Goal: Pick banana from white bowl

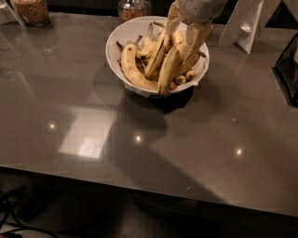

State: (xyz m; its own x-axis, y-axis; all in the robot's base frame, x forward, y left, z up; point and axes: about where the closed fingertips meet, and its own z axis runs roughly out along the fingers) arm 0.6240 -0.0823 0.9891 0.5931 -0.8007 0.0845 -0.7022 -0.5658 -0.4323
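The white bowl [117, 42] stands on the grey table at the back centre, piled with several spotted yellow bananas [134, 69]. My gripper [185, 30] comes down from the top edge over the bowl's back right part. Its two beige fingers [197, 38] are spread apart, open, and reach among the upper ends of the bananas. The right finger lies against a banana near the right rim. Whether the fingers touch other bananas is hard to tell. Nothing is lifted.
Two glass jars of grains stand at the back, one at the far left [30, 10] and one behind the bowl [134, 7]. A white stand [247, 23] is at the back right. A black object [288, 69] sits at the right edge.
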